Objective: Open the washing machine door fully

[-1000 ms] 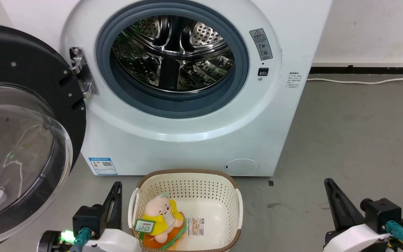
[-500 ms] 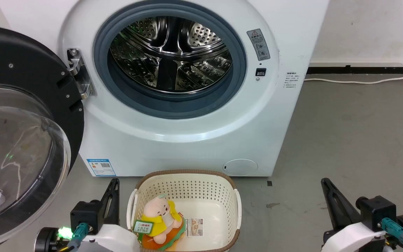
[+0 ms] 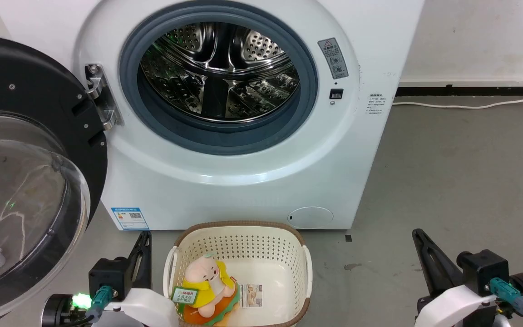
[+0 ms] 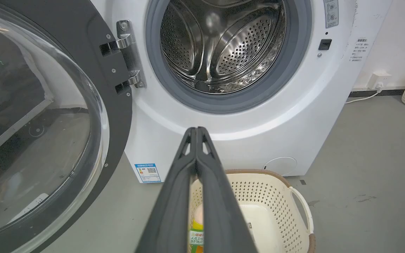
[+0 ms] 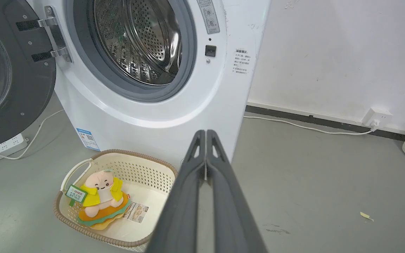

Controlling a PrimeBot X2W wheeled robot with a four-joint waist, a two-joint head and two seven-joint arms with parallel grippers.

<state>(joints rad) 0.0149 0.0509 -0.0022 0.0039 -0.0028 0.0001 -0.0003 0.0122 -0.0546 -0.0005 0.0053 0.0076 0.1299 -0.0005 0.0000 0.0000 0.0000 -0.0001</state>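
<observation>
Left gripper (image 3: 145, 237) sits low beside the basket (image 3: 239, 225), and in its wrist view the two dark fingers (image 4: 174, 196) are pressed flat together to the tips, gripping nothing and touching nothing. Same story for the right gripper (image 3: 417, 234): fingers (image 5: 230, 196) closed tight on each other, empty, poised over bare grey floor (image 3: 447, 181) well off to the machine's right. The washing machine door (image 3: 25, 81) stands swung wide on its metal hinge (image 3: 100, 97) at the left of the opening, black ring and bulging glass bowl (image 3: 16, 195) facing out. The washing machine (image 3: 243, 190) shows its steel drum (image 3: 218, 72) fully exposed inside the grey gasket (image 3: 225, 141), with a blue label (image 3: 130, 218) low on the front. The cream basket rests on the floor just before the machine and holds a plush toy (image 3: 207, 281) in yellow. A white cable (image 3: 461, 107) runs along the wall to a socket (image 5: 376, 116).
</observation>
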